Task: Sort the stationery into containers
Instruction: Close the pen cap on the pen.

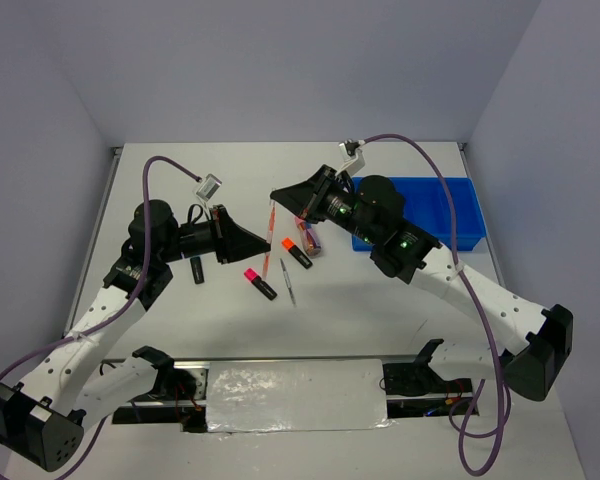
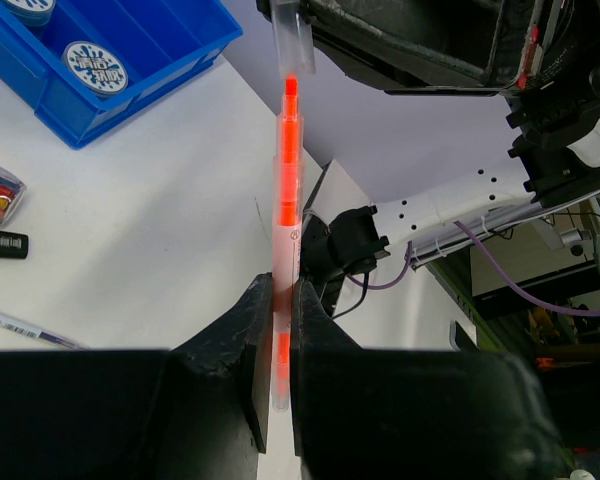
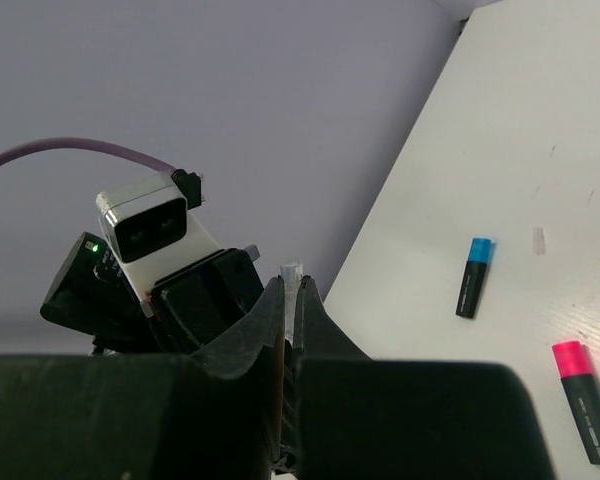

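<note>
A thin orange-pink pen (image 1: 270, 222) is held in the air between both grippers. My left gripper (image 1: 264, 243) is shut on its lower barrel; in the left wrist view the pen (image 2: 286, 200) rises from the left gripper (image 2: 278, 330). My right gripper (image 1: 276, 194) is shut on the pen's clear cap (image 2: 292, 40), which also shows in the right wrist view (image 3: 293, 275) between the shut fingers (image 3: 265, 330). The blue tray (image 1: 465, 240) lies at the far right and holds two round tubs (image 2: 95, 67).
On the table lie an orange-capped highlighter (image 1: 296, 252), a pink-capped highlighter (image 1: 259, 283), a blue-capped highlighter (image 1: 197, 269), a grey pen (image 1: 288, 282) and a pink-capped tube (image 1: 310, 238). The right arm's body hangs over the tray's left end.
</note>
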Tool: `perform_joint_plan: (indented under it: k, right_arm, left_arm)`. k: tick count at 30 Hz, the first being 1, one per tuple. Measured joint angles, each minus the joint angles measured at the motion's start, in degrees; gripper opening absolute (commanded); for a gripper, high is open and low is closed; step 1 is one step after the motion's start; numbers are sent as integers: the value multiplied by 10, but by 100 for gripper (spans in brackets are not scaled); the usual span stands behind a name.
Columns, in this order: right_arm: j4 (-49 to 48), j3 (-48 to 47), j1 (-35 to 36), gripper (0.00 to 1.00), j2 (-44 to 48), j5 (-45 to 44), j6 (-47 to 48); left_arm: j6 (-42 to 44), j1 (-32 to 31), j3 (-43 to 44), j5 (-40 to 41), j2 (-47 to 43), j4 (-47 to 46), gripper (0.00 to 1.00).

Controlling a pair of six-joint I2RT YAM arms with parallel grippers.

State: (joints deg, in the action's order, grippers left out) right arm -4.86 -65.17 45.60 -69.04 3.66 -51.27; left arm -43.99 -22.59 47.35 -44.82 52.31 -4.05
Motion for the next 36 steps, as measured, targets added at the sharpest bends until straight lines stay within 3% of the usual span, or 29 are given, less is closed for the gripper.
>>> perform_joint_plan:
  k: [36]
  right_arm:
    - [1,0,-9,0,0,11,15]
  left_arm:
    - [0,0,0,10,-5,5,0]
